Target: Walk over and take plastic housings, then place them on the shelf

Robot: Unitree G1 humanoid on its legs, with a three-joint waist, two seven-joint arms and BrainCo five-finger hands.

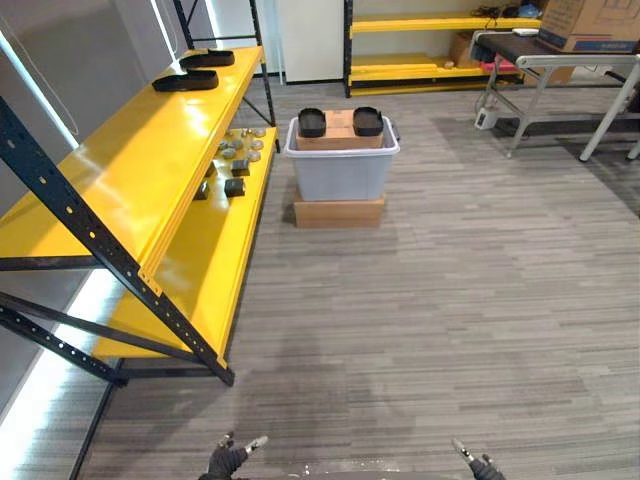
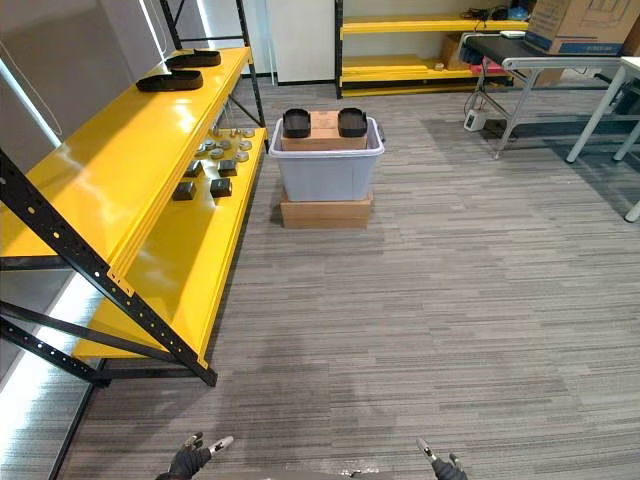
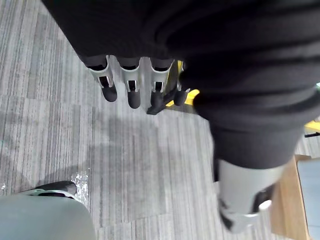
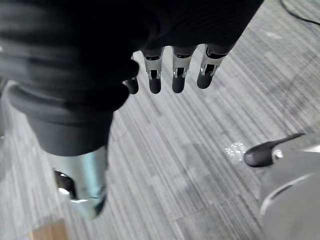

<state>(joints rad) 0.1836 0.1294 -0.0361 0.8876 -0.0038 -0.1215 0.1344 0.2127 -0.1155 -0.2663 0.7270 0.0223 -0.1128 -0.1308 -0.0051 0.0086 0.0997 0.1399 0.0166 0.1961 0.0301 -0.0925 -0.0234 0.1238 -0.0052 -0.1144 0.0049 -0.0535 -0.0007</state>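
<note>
Yellow rack with black uprights, along the robot's left side: upper shelf (image 1: 130, 170) carries two black plastic housings at its far end, the first housing (image 1: 186, 81) nearer and the second housing (image 1: 207, 58) just beyond it, lying apart from each other. The lower shelf (image 1: 205, 270) carries a cluster of small parts (image 1: 238, 160) toward its far end, pale round pieces mixed with dark blocks. Grey bin (image 1: 340, 172), straight ahead and well away from the robot, near the far end of the lower shelf: it stands on a flat cardboard box (image 1: 338, 212) on the striped grey carpet (image 1: 450, 320). Inside the bin sits a brown carton (image 1: 339, 128), with the third housing (image 1: 312, 122) at its left side and the fourth housing (image 1: 367, 121) at its right side, both black and level with the rim. Far right: a folding table (image 1: 560, 62) with a large cardboard carton (image 1: 590, 22) on top. Back wall: a second yellow rack (image 1: 420, 24). Left hand (image 1: 226, 460), low at the near edge of the head views: fingers (image 3: 132, 87) straight and hanging loose over the carpet, nothing held. Right hand (image 1: 484, 467), low at the near edge on the other side: fingers (image 4: 179, 75) likewise straight and apart from the thumb, nothing held. All four housings lie well away from both hands.
</note>
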